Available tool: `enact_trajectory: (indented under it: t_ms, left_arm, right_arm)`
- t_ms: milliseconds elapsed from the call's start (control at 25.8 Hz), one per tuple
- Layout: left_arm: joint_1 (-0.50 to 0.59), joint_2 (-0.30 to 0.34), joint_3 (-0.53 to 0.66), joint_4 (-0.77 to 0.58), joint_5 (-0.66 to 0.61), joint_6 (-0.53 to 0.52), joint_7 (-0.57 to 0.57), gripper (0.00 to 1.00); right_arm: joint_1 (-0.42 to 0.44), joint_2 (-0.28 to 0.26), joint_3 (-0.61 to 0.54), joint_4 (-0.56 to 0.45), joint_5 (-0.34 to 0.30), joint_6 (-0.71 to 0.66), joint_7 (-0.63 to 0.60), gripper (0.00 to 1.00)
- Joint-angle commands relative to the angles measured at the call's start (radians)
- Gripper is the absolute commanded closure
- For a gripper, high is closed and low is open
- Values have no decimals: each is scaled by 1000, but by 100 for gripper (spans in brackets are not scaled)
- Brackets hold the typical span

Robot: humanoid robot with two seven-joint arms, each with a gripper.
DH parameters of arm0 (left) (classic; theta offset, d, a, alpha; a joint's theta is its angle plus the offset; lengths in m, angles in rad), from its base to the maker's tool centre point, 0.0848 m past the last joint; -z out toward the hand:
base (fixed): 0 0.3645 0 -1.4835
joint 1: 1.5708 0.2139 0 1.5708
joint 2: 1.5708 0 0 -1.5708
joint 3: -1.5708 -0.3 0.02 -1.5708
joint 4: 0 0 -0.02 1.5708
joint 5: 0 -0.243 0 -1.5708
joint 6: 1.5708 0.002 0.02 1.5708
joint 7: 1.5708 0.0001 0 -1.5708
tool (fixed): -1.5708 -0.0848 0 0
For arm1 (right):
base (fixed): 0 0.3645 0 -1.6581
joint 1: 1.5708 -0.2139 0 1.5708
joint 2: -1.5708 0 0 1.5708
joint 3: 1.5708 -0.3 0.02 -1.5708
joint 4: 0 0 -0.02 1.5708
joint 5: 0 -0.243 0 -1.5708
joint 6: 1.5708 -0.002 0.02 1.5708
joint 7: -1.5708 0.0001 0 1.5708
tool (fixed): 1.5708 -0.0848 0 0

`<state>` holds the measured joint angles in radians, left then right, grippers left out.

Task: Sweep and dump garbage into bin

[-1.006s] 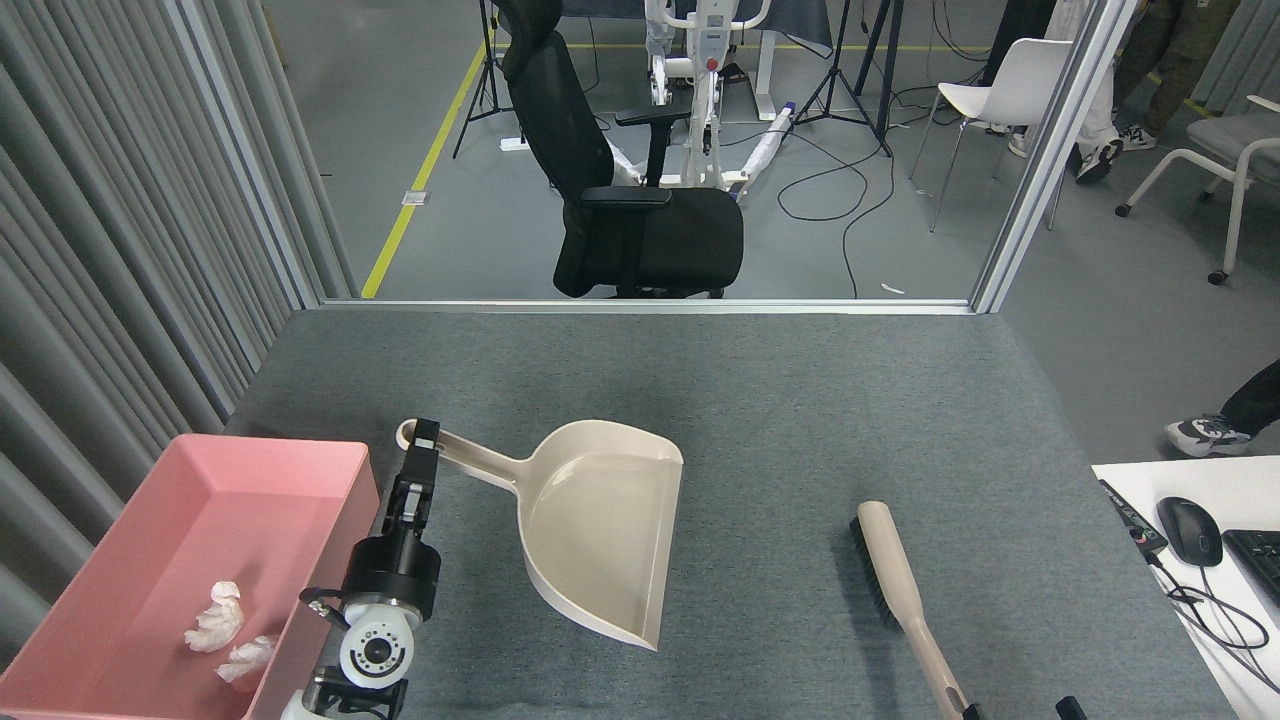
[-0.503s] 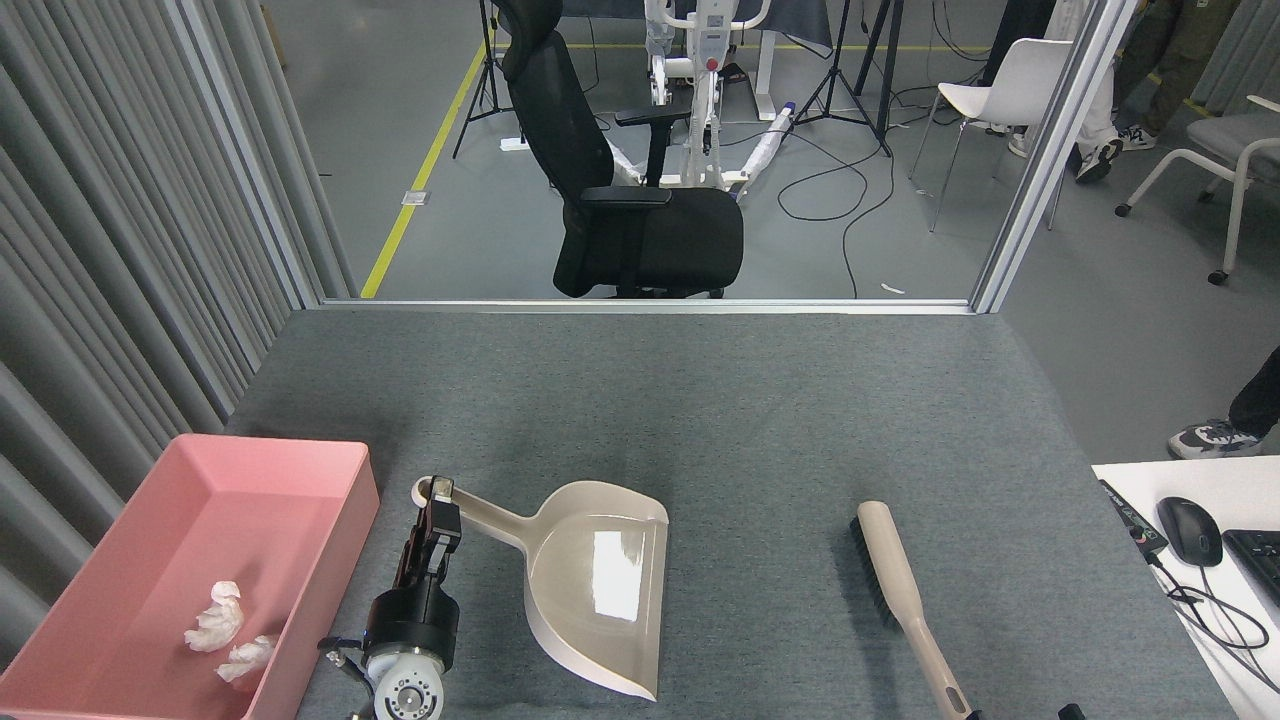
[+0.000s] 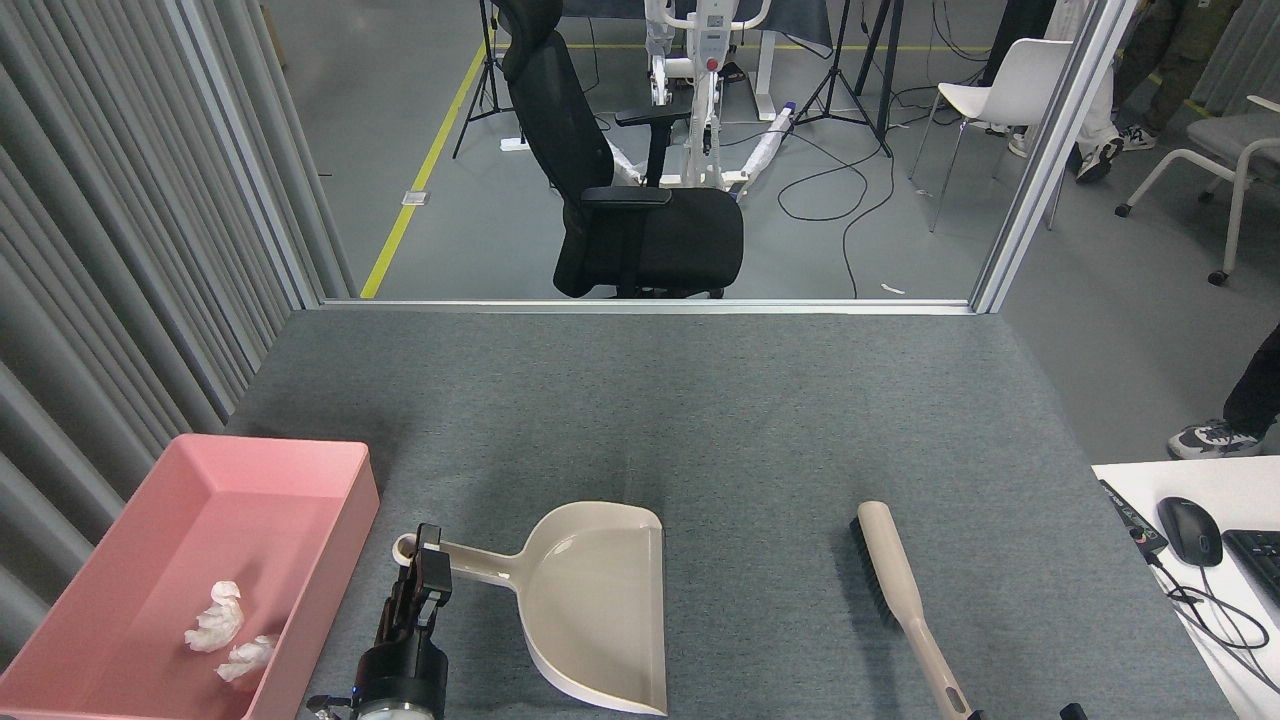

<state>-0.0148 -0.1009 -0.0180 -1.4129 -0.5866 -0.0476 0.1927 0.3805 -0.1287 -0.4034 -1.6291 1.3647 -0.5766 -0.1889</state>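
Pink bin at the near left already holds both paper wads, so the dumping looks done, leaving only the left gripper, closed on the empty dustpan's handle, to release it.

One head cam, high & angled fwd-down over the grey table, room floor beyond its far edge.

open carpet lies between dustpan and brush; the bin walls off the left.
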Motion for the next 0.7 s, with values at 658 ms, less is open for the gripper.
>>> enact_trajectory:
  t_ms: [658]
  left_arm:
    - [271,136,-56,-259,-502,-71,-1,0]
  right_arm:
    - [-3,0,0,0,-4,-5,-1,1]
